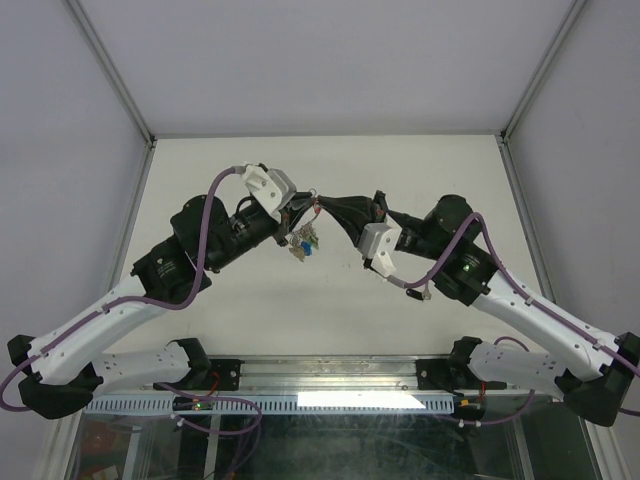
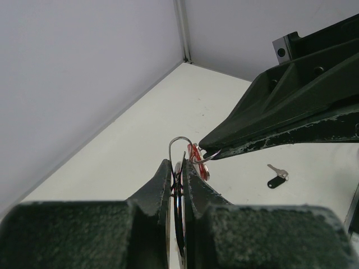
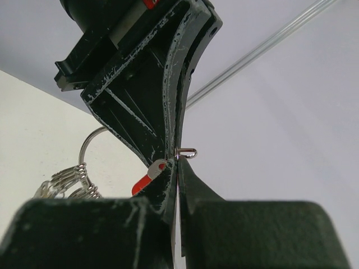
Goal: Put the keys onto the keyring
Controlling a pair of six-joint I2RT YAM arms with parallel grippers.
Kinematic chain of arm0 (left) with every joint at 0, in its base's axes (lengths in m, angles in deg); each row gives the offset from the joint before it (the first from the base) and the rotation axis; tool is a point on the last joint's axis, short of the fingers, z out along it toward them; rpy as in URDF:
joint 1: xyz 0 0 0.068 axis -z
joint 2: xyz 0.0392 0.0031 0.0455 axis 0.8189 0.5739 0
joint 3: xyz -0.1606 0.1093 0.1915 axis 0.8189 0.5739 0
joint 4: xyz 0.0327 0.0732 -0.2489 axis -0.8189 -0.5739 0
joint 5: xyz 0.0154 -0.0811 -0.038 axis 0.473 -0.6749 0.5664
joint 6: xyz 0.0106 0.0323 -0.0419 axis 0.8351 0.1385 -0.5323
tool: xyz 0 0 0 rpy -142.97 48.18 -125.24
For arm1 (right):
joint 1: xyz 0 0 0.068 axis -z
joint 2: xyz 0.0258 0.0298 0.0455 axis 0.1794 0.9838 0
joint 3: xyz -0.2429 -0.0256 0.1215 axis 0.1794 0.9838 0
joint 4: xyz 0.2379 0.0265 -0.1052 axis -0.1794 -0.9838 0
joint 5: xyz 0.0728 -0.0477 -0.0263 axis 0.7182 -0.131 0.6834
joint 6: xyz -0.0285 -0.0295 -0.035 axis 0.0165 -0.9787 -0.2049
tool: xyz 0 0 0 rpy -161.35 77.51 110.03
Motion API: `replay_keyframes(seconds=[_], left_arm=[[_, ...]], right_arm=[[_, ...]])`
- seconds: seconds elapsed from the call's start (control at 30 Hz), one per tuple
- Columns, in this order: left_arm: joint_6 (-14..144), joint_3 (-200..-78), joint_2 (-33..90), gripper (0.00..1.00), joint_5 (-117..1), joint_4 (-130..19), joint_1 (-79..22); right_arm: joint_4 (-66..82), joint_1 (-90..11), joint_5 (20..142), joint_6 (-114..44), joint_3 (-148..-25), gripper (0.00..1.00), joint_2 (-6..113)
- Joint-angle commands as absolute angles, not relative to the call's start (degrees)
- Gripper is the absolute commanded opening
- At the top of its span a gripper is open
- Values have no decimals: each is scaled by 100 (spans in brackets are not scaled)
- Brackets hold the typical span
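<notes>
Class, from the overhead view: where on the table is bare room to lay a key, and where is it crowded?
Crowded: the centre, where the left claw gripping the keyring meets the right claw gripping the red-tagged key. Bare: the table beyond them to the back wall, and the near middle, back to the base rail.

Bright even light, faint soft shadows, white glare on the near rail (image 1: 355, 400), wrist views' foreground blurred
</notes>
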State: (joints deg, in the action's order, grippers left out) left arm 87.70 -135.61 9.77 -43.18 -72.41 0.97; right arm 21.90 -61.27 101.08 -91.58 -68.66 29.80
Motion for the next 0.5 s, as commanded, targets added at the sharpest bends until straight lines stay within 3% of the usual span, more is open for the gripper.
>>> replay_keyframes(seconds=[0.0,0.47], left_arm=[[8823,-13862,965,0,-4238,-6916,180],[8845,-13854,967,0,-4236,-6957,198]], right_arm=[[2408,-6191,9939,-9224,-7167,0,3005],[2445,-6280,9546,-9231,-7210,0,3066]])
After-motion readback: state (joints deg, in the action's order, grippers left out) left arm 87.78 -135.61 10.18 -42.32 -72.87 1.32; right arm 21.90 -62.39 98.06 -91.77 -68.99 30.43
